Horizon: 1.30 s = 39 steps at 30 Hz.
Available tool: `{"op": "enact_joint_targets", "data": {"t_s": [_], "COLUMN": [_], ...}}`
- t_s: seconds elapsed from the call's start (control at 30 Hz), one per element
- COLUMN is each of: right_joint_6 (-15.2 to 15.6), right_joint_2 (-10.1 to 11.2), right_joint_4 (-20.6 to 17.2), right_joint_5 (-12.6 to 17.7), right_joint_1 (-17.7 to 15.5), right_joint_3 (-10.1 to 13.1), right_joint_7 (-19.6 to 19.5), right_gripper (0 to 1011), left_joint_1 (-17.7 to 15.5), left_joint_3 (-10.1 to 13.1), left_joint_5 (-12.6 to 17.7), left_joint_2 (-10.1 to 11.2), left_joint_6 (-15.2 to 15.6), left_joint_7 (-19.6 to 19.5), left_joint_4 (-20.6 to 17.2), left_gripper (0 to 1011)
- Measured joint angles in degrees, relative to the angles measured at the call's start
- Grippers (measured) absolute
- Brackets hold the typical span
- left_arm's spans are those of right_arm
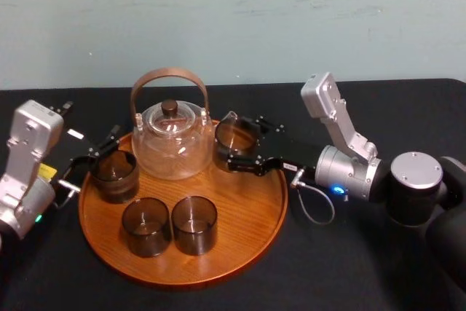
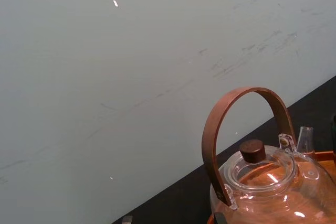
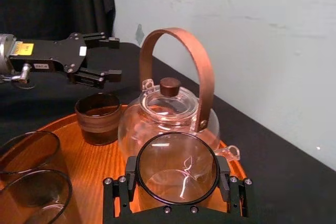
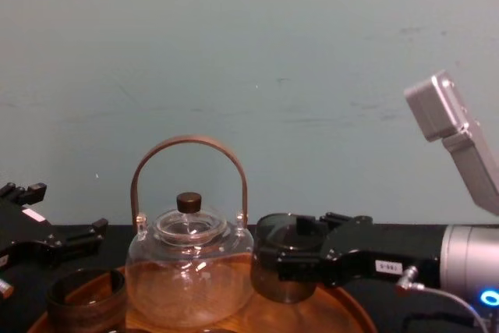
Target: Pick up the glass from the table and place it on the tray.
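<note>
"Glasses nearest the robot, where are they standing?"

"A smoky cylindrical glass tumbler [image 1: 147,226] and a second matching tumbler [image 1: 194,224] are standing side by side at the front of the large round orange-brown wooden tray [image 1: 247,202], which is lying on the black tablecloth [image 1: 349,267]."

"And farther in?"

"A squat dark brown cup [image 1: 114,175] is sitting at the tray's left side. The left gripper [image 3: 114,56] is hovering just beside it, fingers spread wide and holding nothing."

"Where is the task's glass?"

"The right gripper [image 1: 239,143] is reaching in from the right and clamping the smoky glass [image 3: 178,169] between its fingers, over the tray's far right edge, just beside the clear round glass teapot [image 1: 172,143] with the brown arched handle. I cannot tell whether its base is touching the wood. The teapot is standing at the tray's far middle, its dark-knobbed lid on."

"And behind?"

"A pale blue-green wall [image 1: 291,12] is running across the back."
</note>
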Motion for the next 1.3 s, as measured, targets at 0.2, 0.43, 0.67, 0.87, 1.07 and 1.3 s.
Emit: {"op": "enact_joint_targets", "data": {"t_s": [0.2,0.43,0.67,0.87,1.07,1.3], "right_joint_6": [0.4,0.4,0.5,0.7,0.9,0.7], "right_joint_2": [-0.3,-0.6,-0.9,-1.0,-1.0,-1.2], "right_joint_4": [0.8,2.3,3.9,4.3,4.4,4.7], "right_joint_5": [0.8,1.1,0.3,-0.8,-1.4,-2.3], "right_joint_1": [0.1,0.5,1.1,1.3,1.3,1.3], "right_joint_3": [-1.0,-1.9,-2.8,-3.2,-3.3,-3.4], "right_joint_7": [0.5,0.6,-0.1,-0.9,-1.3,-1.9], "right_gripper": [905,904,905,905,905,905], "left_joint_1": [0.0,0.0,0.0,0.0,0.0,0.0], "left_joint_3": [0.0,0.0,0.0,0.0,0.0,0.0], "left_joint_5": [0.0,0.0,0.0,0.0,0.0,0.0], "left_joint_2": [0.0,0.0,0.0,0.0,0.0,0.0], "left_joint_6": [0.0,0.0,0.0,0.0,0.0,0.0], "left_joint_7": [0.0,0.0,0.0,0.0,0.0,0.0], "left_joint_4": [0.0,0.0,0.0,0.0,0.0,0.0], "left_gripper": [1001,1001,1001,1001,1001,1001]}}
